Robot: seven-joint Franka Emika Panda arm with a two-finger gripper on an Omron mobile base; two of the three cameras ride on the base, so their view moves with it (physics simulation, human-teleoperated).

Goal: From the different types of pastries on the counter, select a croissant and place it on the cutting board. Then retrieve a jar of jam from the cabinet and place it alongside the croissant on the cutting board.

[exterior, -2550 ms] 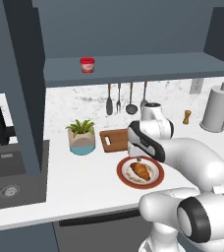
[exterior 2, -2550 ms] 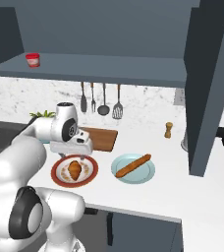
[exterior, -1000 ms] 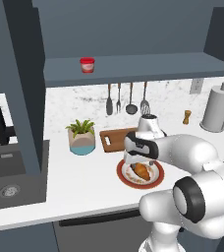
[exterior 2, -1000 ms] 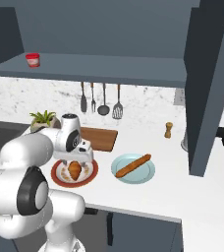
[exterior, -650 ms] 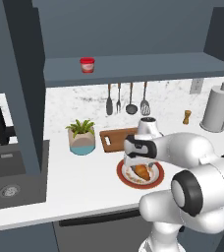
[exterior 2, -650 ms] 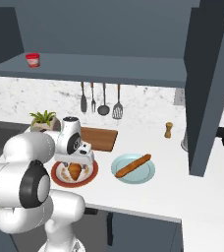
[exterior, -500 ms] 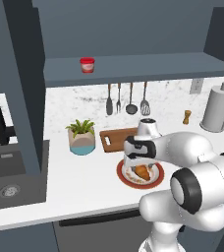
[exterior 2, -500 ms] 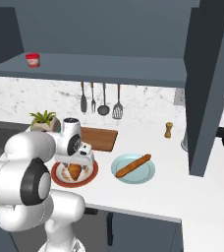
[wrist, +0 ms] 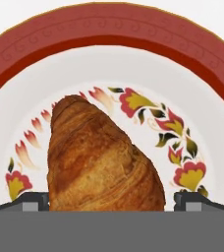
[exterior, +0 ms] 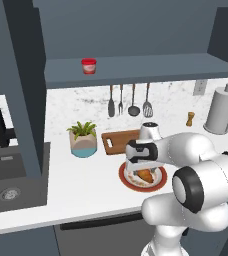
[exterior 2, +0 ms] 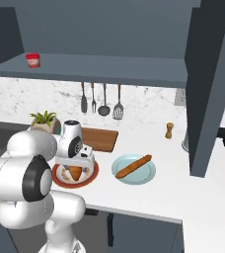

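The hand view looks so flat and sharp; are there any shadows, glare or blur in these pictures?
Hand view: the croissant and red-rimmed plate are crisp, no glare, no blur. Left base view: even light, no visible shadow under the potted plant. Right base view: the shelf is dim and matte, with no highlights.

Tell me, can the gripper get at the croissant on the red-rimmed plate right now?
Probably yes. The gripper hangs right over the croissant on the red-rimmed plate, its fingertips either side of the pastry, apart from it, with nothing between.

Croissant [wrist: 101,157] base and claw [wrist: 112,202] fingertips, cut off at hand view's bottom.
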